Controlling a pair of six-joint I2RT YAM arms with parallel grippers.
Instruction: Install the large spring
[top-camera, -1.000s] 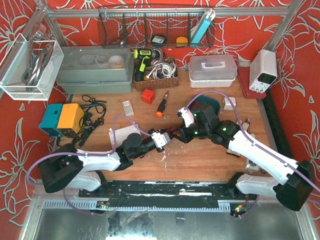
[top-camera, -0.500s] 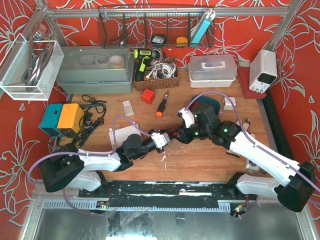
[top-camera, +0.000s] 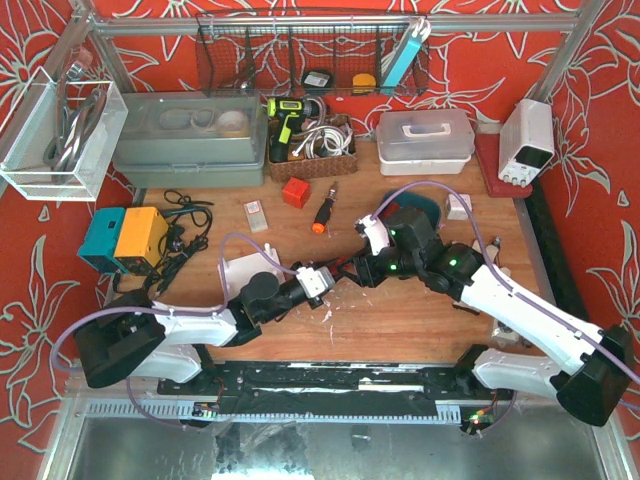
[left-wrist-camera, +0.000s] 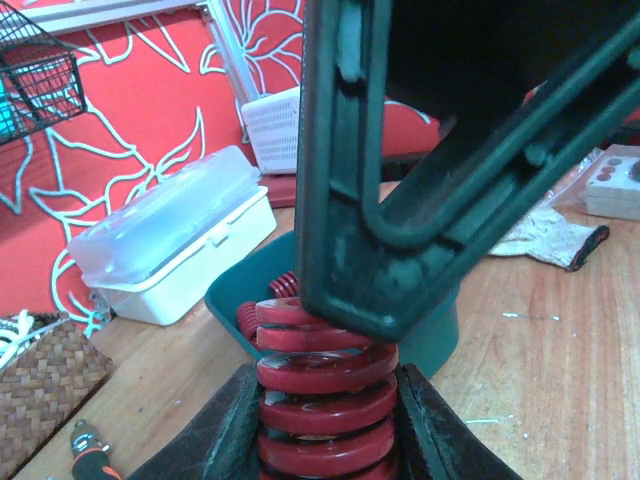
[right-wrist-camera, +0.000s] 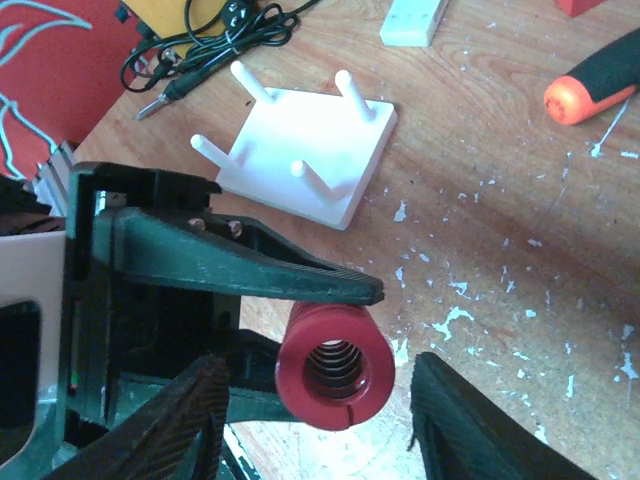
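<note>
The large spring (right-wrist-camera: 335, 365), a thick red coil, is clamped between the left gripper's (left-wrist-camera: 327, 385) fingers (left-wrist-camera: 212, 430), which are shut on its sides. In the right wrist view its open end faces the camera. My right gripper (right-wrist-camera: 320, 375) is open around that end, its fingers (right-wrist-camera: 195, 420) standing apart from the coil on both sides. Seen from above, the two grippers meet over mid-table (top-camera: 342, 272). A white base plate with several upright pegs (right-wrist-camera: 300, 150) (top-camera: 243, 270) lies on the wood just left of the left gripper.
A teal bin (left-wrist-camera: 440, 330) holding more red springs (left-wrist-camera: 250, 320) sits behind the right arm. An orange-and-black screwdriver (top-camera: 323, 212), a red cube (top-camera: 295, 191) and a white lidded box (top-camera: 425, 135) lie farther back. A blue-and-yellow box with cables (top-camera: 125, 237) is at the left.
The right gripper's jaws have spread off the spring, which stays in the left gripper. The left arm has shifted slightly, so the white peg plate shows more.
</note>
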